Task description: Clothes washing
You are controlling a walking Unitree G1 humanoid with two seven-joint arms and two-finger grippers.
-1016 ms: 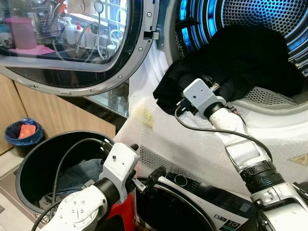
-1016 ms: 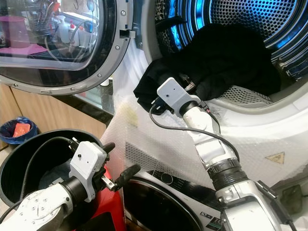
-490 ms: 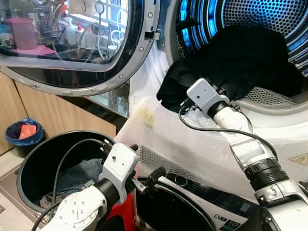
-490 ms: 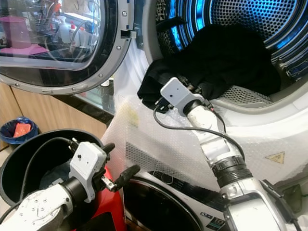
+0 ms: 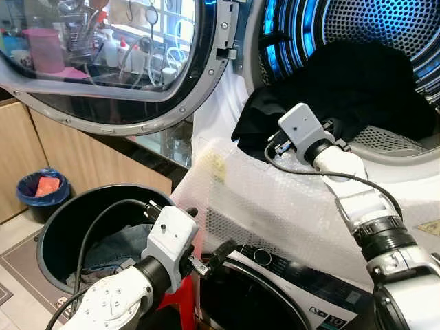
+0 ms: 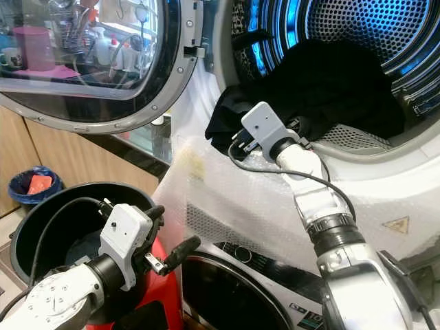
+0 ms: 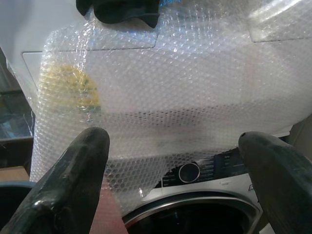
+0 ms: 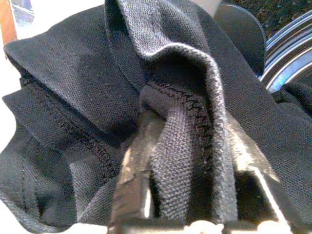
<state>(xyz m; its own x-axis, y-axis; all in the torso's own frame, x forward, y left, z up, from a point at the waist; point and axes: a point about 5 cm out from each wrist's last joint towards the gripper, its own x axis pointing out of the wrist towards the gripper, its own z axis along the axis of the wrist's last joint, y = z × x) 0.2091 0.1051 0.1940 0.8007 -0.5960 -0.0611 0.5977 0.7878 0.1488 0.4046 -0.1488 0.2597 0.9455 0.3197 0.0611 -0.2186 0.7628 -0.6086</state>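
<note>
Left wrist view has the left hand (image 7: 170, 165) nearest, its fingers (image 7: 73, 165) spread wide and holding nothing, beside the black tub (image 5: 62, 227). Beyond, bubble wrap (image 5: 275, 199) drapes the washer front. Farther in, the right hand (image 8: 180, 161) pinches the black garment (image 5: 350, 82) at the drum's (image 5: 385, 27) mouth.

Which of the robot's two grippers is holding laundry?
The right gripper, up at the lit drum's mouth, is shut on the black garment. The left gripper is open, holding nothing, low beside the black bucket.
</note>
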